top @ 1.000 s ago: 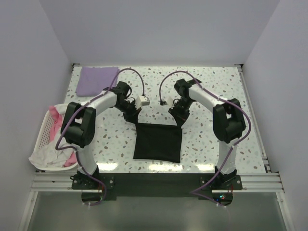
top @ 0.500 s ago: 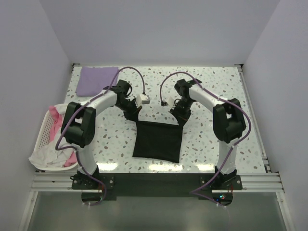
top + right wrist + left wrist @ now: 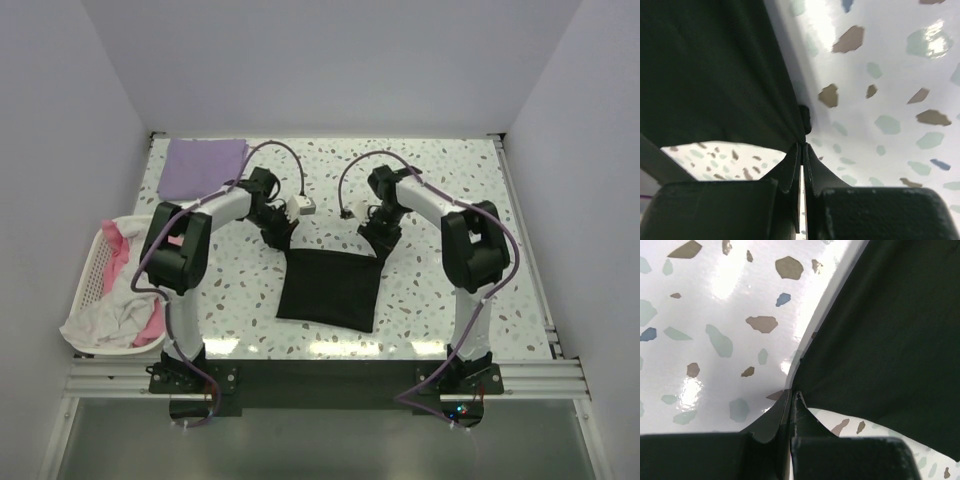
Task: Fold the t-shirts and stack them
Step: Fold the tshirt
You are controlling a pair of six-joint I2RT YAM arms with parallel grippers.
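The speckled table [image 3: 450, 180] sits between pale walls. Since a second ago my arms have drawn the black t-shirt [image 3: 330, 292] slightly farther from my bases, and its near hem now slants. My left gripper [image 3: 284, 244] pinches its far left corner and my right gripper [image 3: 379, 250] its far right, both clamped tight on cloth. The lavender t-shirt [image 3: 203, 167] lies flat at the far left. The basket [image 3: 93, 272] at the left edge holds white and pink laundry, perhaps more shirts.

Left hand [image 3: 791, 396], right hand [image 3: 801, 148] pinched tight — arms bent inward.
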